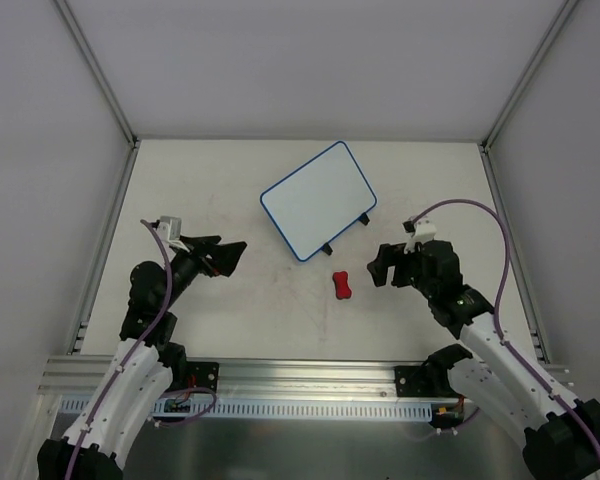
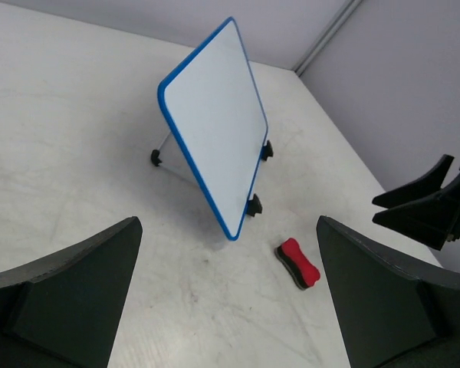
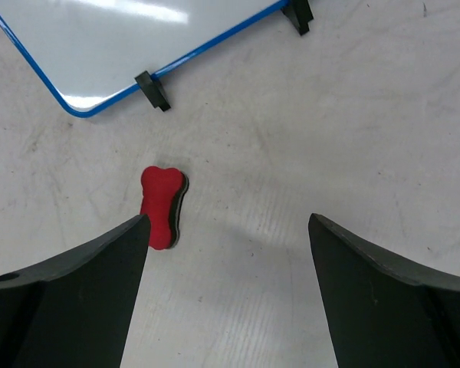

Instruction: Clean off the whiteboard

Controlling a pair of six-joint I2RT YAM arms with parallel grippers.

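The whiteboard (image 1: 317,199), white with a blue rim, stands tilted on two black feet at the table's middle back. Its face looks blank in the left wrist view (image 2: 215,115) and the right wrist view (image 3: 123,38). A small red bone-shaped eraser (image 1: 342,286) lies on the table just in front of it, apart from both grippers; it also shows in the left wrist view (image 2: 299,262) and the right wrist view (image 3: 161,205). My left gripper (image 1: 235,256) (image 2: 228,249) is open and empty, left of the board. My right gripper (image 1: 376,268) (image 3: 229,218) is open and empty, right of the eraser.
The pale table (image 1: 230,310) is walled by grey panels and metal posts at the back and sides. An aluminium rail (image 1: 300,375) runs along the near edge by the arm bases.
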